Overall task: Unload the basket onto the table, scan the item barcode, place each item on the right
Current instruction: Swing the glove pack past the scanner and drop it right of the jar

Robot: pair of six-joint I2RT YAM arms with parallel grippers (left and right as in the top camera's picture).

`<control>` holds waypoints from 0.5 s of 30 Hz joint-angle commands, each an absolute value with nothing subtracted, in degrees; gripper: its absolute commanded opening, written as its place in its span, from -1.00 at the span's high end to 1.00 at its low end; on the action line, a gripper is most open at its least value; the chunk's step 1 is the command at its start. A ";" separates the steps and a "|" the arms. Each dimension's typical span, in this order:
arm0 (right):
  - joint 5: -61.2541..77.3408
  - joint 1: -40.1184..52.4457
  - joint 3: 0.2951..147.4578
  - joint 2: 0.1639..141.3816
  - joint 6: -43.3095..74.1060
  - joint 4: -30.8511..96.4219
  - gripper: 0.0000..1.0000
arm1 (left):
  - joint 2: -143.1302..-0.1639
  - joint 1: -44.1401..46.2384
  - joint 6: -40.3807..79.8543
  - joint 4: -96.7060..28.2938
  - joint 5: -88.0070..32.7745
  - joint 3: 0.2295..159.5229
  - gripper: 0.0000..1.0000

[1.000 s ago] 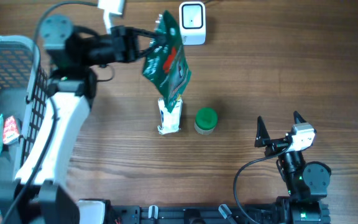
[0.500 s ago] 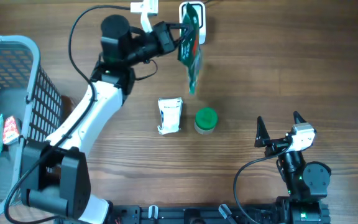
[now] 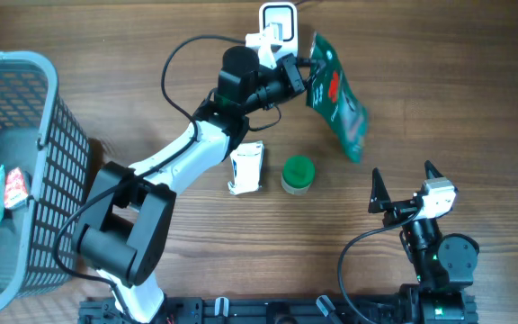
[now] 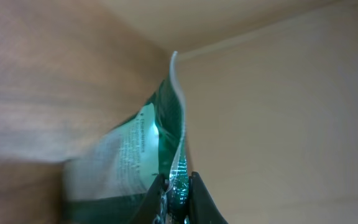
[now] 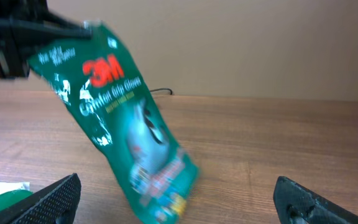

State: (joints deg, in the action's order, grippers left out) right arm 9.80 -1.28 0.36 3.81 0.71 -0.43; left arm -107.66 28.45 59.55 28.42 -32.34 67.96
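The left gripper (image 3: pixel 304 70), pinched shut on the top edge of the pouch (image 3: pixel 340 106), has swung it from left of the scanner (image 3: pixel 277 18), across its face, to just right of it by the table's (image 3: pixel 475 81) far edge. The scanning pass looks made, or overshot. The right gripper (image 3: pixel 403 175) sits wide open and empty near the front edge.

A green 3M packet (image 5: pixel 126 134) hangs tilted across the left half of the frame; its top corner is pinched by the dark left gripper (image 5: pixel 50 28) at upper left; its blurred lower end hangs over the wooden table (image 5: pixel 278 143); the fingertips of the right gripper (image 5: pixel 176 186) sit wide apart at the lower corners; a green lid (image 5: pixel 5 202) and a white packet (image 5: pixel 2 185) edge in at lower left.
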 commanded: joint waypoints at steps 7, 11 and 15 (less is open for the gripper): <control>9.45 -1.19 0.30 3.62 0.01 -0.67 -0.99 | -109.21 28.16 39.57 -2.42 -16.34 68.10 0.53; 9.43 -1.19 0.30 3.62 0.03 -0.67 -0.99 | -108.99 27.31 37.69 -3.36 -15.94 68.27 -1.00; 9.45 -1.19 0.30 3.62 0.03 -0.67 -1.00 | -102.32 22.90 36.18 -8.21 -15.97 68.31 -1.00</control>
State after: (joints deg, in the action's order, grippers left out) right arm 9.80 -1.28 0.36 3.81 0.71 -0.43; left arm -108.42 26.48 39.38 -5.85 -17.15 68.01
